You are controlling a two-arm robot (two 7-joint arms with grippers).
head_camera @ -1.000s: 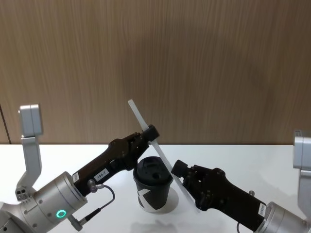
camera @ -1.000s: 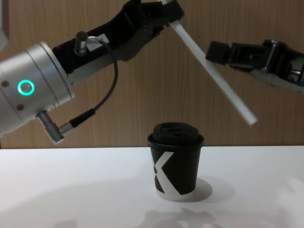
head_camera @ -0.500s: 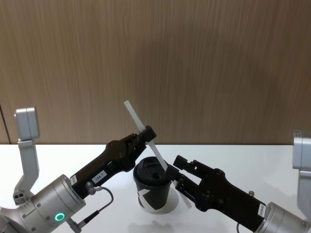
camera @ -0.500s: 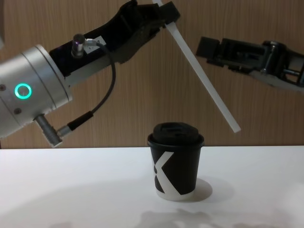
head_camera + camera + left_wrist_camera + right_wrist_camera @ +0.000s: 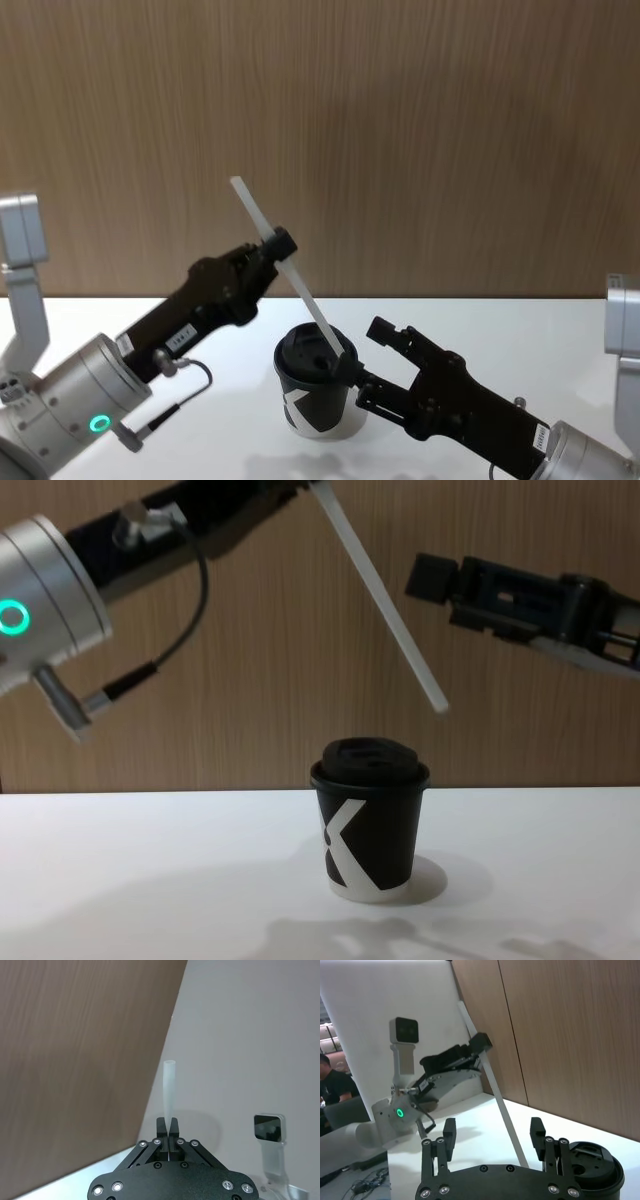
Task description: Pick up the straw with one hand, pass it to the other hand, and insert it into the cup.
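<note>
Straw [image 5: 310, 300] now higher above cup [image 5: 318, 408]

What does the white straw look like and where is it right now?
The straw is long, thin, straight and white, like plastic, with an open round end. It hangs tilted in the air, its lower end above the cup, not in it. The left gripper pinches its upper part. The right gripper is open close by, not gripping it.
</note>
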